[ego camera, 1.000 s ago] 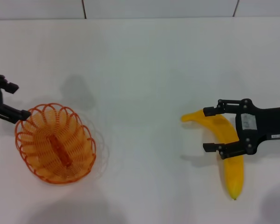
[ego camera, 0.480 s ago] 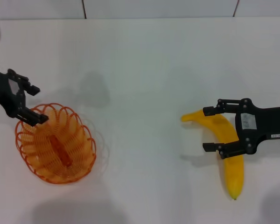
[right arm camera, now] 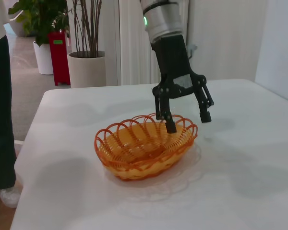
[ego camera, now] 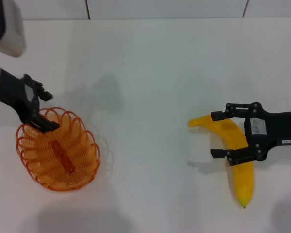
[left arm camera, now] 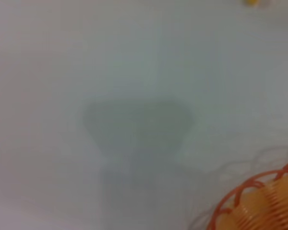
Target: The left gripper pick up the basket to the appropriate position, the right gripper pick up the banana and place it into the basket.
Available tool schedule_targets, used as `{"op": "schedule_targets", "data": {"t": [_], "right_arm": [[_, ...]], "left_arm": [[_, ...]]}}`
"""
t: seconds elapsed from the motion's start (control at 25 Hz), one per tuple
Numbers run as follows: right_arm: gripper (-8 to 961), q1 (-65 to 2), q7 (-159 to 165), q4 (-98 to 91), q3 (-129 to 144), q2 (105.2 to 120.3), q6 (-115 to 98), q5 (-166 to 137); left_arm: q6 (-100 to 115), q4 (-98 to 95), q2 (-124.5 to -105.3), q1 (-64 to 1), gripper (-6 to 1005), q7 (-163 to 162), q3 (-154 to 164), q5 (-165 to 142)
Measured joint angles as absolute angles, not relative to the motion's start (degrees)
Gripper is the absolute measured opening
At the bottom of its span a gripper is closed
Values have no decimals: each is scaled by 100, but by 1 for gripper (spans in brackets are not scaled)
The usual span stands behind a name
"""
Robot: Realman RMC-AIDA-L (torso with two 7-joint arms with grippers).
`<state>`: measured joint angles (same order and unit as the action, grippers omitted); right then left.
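The orange wire basket (ego camera: pixel 57 149) rests on the white table at the left. My left gripper (ego camera: pixel 49 111) is open at the basket's far rim. In the right wrist view, one finger of the left gripper (right arm camera: pixel 187 122) dips inside the basket (right arm camera: pixel 144 148) and the other hangs outside it. The left wrist view catches only a corner of the basket (left arm camera: pixel 261 203). The yellow banana (ego camera: pixel 242 177) lies on the table at the right. My right gripper (ego camera: pixel 217 134) is open well above the banana's upper part.
The table (ego camera: pixel 150 73) is white and bare between the two objects, with a wall seam along its far edge. In the right wrist view, potted plants (right arm camera: pixel 86 57), a red stand (right arm camera: pixel 59 55) and a person's leg (right arm camera: pixel 0 124) stand beyond the table's edge.
My left gripper has moved rightward from the table's left edge and now straddles the basket's rim. The right gripper, banana and basket have not moved.
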<state>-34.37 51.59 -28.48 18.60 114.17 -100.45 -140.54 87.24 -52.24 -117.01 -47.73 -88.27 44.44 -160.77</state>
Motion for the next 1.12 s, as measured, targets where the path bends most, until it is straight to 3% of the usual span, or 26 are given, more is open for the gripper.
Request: {"op": "schedule_targets", "data": {"t": [0.6, 0.8, 1.12], "right_arm": [[893, -3443, 5225, -2848, 1865, 11416, -10045, -14054], [893, -3445, 5227, -2848, 1862, 11416, -10045, -14059], [894, -3412, 5229, -2848, 1853, 11414, -10045, -14057]], "left_arm": [[8498, -4743, -11693, -4962, 795, -8990, 4767, -16099], [8485, -4738, -11695, -4972, 552, -9077, 4815, -16134], [8225, -4750, -11682, -4916, 281, -9551, 5211, -16171]]}}
